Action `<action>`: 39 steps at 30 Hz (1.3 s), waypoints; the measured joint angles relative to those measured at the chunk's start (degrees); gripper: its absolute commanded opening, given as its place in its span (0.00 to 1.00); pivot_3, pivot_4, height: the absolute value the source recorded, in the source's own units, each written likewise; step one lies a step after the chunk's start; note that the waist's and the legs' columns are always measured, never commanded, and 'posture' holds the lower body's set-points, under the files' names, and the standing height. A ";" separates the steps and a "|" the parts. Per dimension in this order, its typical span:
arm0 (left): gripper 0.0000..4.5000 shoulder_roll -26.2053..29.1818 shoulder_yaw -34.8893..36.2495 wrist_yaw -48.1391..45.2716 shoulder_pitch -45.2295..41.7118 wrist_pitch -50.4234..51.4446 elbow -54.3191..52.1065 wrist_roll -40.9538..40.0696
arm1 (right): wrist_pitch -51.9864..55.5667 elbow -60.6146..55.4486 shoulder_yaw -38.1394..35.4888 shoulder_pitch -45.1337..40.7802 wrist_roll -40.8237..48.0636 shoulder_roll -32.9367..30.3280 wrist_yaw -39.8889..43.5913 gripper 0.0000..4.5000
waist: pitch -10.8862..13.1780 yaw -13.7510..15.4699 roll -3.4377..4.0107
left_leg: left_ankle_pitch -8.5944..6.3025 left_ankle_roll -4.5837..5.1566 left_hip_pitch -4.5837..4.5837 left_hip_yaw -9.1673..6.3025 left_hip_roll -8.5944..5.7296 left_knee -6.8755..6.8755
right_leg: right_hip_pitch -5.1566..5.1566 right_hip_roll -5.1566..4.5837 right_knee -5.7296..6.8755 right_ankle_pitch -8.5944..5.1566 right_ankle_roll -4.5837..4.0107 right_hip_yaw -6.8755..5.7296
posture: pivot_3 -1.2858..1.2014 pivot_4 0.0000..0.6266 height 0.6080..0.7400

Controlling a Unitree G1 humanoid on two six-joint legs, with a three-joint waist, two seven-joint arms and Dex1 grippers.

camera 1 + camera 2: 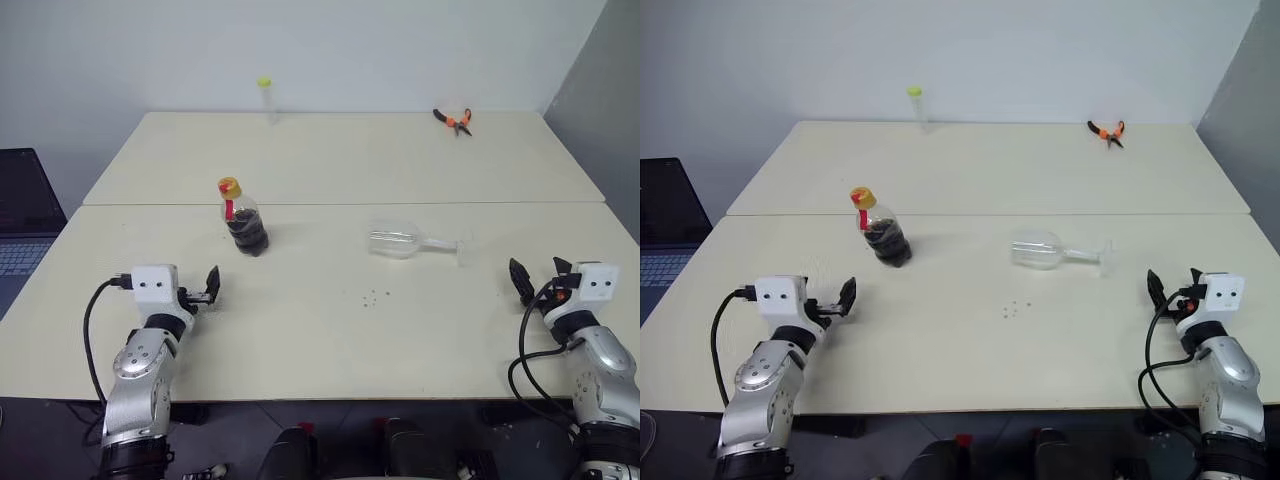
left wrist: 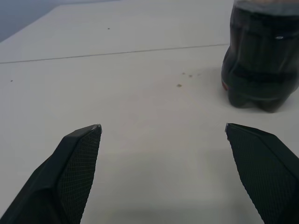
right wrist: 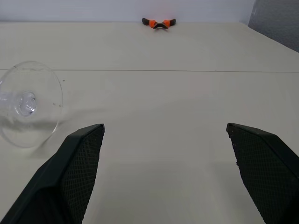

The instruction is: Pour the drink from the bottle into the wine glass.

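The bottle (image 1: 243, 222) stands upright left of the table's middle, holding dark drink (image 2: 259, 70) in its lower body, with a red neck band and a yellow cap on top. The wine glass (image 1: 410, 241) lies on its side right of the middle, bowl toward the bottle, round foot (image 3: 30, 109) toward my right arm. My left gripper (image 1: 205, 288) rests open near the table's front left, a short way in front of the bottle and touching nothing. My right gripper (image 1: 540, 275) is open at the front right, apart from the glass's foot, holding nothing.
A thin clear tube with a yellow-green top (image 1: 266, 98) stands at the far edge. Orange-handled pliers (image 1: 454, 120) lie at the far right. A laptop (image 1: 20, 230) sits off the table's left side. A seam (image 1: 400, 203) runs across between two tables. Small specks (image 1: 375, 296) dot the middle.
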 measured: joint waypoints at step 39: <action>1.00 3.40 -2.53 -8.53 -7.60 0.47 1.42 -1.48 | 22.94 -46.75 15.01 6.69 14.99 -9.48 15.37 1.00 | 0.17 0.18 -0.33 | 0.00 0.00 -0.17 -0.45 -0.05 0.17 | 0.03 -0.01 -0.09 -0.01 0.02 -0.28 | 0.52 0.24 1.00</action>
